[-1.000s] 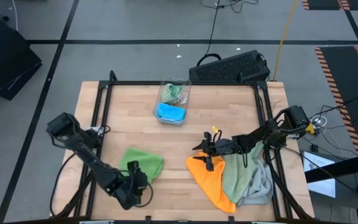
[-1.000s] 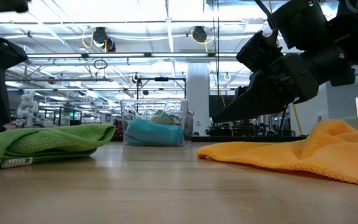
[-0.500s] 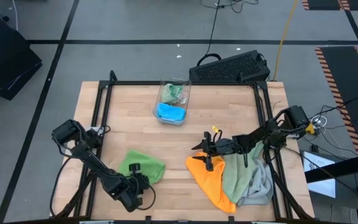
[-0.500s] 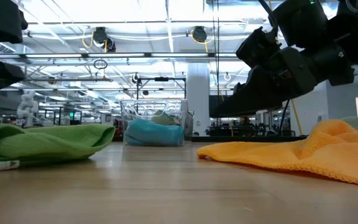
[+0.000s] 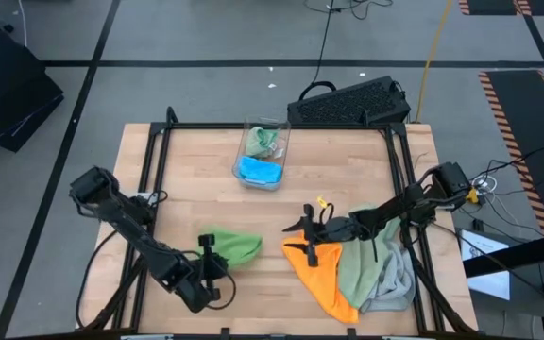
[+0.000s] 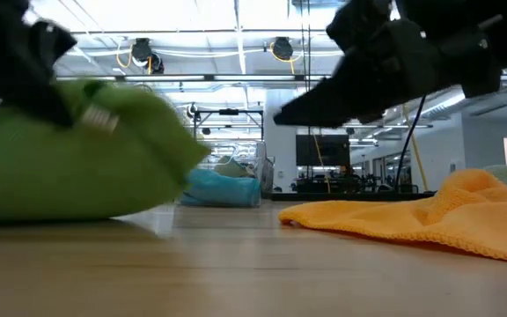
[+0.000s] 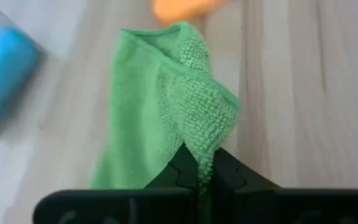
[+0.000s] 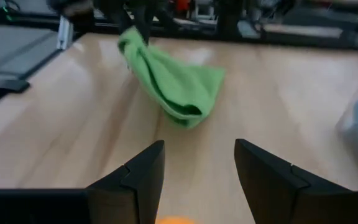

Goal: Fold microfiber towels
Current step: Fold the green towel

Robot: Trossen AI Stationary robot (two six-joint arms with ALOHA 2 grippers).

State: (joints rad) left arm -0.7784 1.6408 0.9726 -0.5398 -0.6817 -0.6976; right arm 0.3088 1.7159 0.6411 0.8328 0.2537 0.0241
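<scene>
Wooden table [image 5: 206, 179]: no towel lies folded flat; all the folding is left, I judge.
Cloth pile [image 5: 366, 274]: orange, sage and grey, heaped at 4 o'clock.
Bin [image 5: 263, 156]: 12 o'clock, blue cloth inside.
Green towel [image 5: 229, 248]: 7 o'clock, bunched, edge lifted.
Left gripper [image 7: 201, 177]: pinched tight on green towel.
Right gripper [image 8: 197, 171]: jaws parted, empty, above orange edge.

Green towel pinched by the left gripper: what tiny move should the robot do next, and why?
Probably hold the pinched edge up and bring the right gripper over to take the free end. The left gripper is shut on the green towel, which is bunched up, not flat. The right gripper hangs open over the orange towel, not helping yet.
</scene>
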